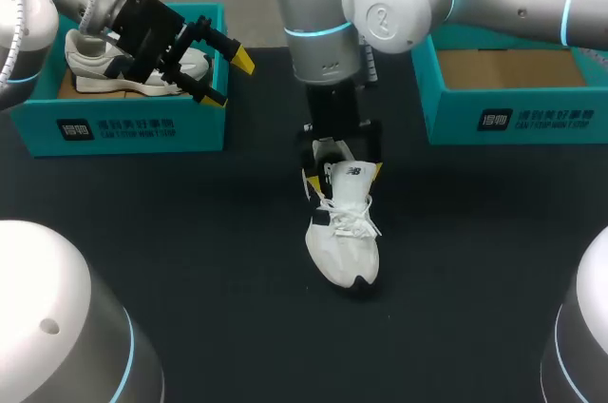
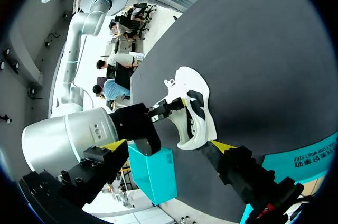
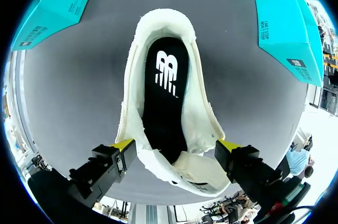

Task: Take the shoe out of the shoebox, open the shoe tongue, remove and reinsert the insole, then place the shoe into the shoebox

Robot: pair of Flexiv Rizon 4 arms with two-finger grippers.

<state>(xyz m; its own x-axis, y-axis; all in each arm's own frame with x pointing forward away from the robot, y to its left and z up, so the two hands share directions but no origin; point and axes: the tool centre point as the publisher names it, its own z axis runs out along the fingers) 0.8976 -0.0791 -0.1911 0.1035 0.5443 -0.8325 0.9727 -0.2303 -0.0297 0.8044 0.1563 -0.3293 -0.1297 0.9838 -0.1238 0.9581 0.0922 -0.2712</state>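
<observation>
- Teal cardboard shoebox [image 1: 123, 127] at your far left holds a second white trainer with dark trim [image 1: 104, 66], sole down.
- Your left gripper [image 1: 230, 78] hangs over that box's right end, its fingers spread apart with nothing between them.
- At the middle of the black table [image 1: 190, 251] the white lace-up trainer [image 1: 344, 232] stands on its sole, outside both boxes.
- Your right gripper [image 3: 175, 145] points straight down over it. The yellow tips press on both flanks beside the folded-back white tongue [image 3: 198, 174], clamping the shoe.
- The black insole [image 3: 163, 97] lies seated inside.
- A matching open teal shoebox [image 1: 518, 118] sits at your far right, showing its brown floor.
</observation>
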